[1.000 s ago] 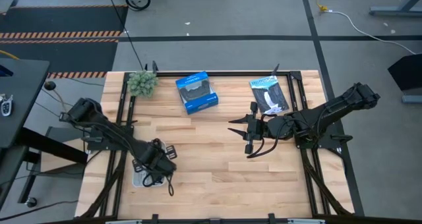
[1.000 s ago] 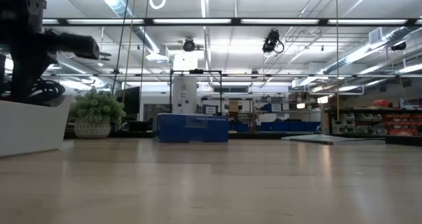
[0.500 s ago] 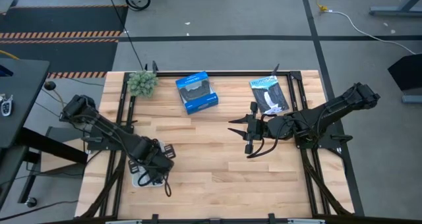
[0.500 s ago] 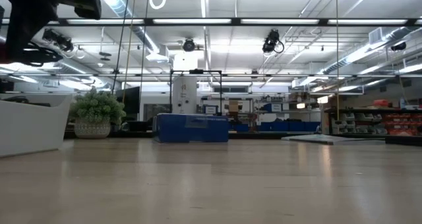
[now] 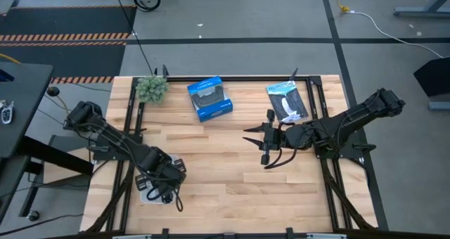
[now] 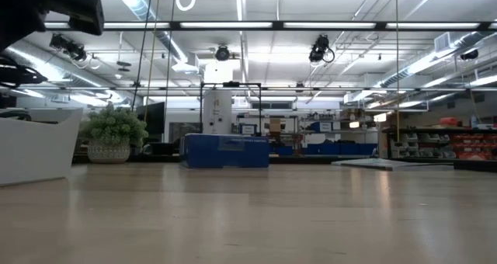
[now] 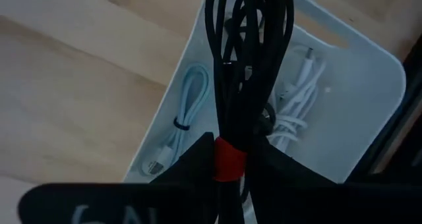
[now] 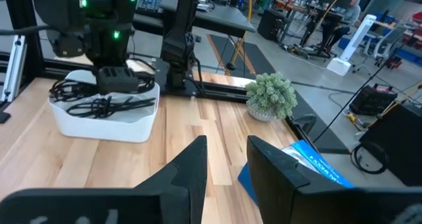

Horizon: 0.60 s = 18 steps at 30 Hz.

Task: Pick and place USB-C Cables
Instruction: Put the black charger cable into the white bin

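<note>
Left gripper (image 7: pixel 227 174) pinches red-banded black cable bundle (image 7: pixel 247 66) over glossy white tray (image 7: pixel 356 105).

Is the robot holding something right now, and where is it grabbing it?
Yes. The left gripper holds the black cable bundle at its red band, over the white bin. The right gripper is open and empty.

Left end effector (image 5: pixel 160 185) clamped shut — right end effector (image 5: pixel 256 138) parted, aloft

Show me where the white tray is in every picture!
High view: white tray at the table's left front, mostly under the left gripper.
Low view: far left.
Left wrist view: centre-right.
Right wrist view: left.
Shared landmark: the small potted plant.
</note>
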Each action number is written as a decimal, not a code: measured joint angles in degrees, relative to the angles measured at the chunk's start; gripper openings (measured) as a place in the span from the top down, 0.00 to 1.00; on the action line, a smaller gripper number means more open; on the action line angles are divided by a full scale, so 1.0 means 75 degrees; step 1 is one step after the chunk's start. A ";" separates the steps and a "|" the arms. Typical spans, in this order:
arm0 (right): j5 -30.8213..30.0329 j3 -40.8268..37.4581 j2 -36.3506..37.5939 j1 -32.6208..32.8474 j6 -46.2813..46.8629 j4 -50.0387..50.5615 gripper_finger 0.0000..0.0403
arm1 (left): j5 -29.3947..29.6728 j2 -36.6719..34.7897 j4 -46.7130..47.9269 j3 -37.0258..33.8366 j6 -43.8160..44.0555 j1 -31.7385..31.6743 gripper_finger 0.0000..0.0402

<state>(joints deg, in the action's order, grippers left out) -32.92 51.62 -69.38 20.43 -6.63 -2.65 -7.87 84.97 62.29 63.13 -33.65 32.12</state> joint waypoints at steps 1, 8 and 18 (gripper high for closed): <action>-0.0001 0.0000 0.0000 0.0000 -0.0018 -0.0020 0.72 | -0.0022 0.0000 -0.0086 -0.0054 -0.0004 0.0003 0.81; -0.0001 0.0000 0.0000 -0.0002 -0.0066 -0.0072 0.72 | 0.0047 0.0000 -0.0572 -0.0522 -0.0371 -0.0017 0.81; -0.0001 0.0000 0.0000 0.0000 -0.0083 -0.0073 0.72 | 0.0084 0.0000 -0.1367 -0.1600 -0.0260 -0.0251 0.81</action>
<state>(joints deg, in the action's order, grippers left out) -32.93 51.62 -69.38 20.43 -7.24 -3.20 -7.24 84.97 52.04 51.13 -35.60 30.24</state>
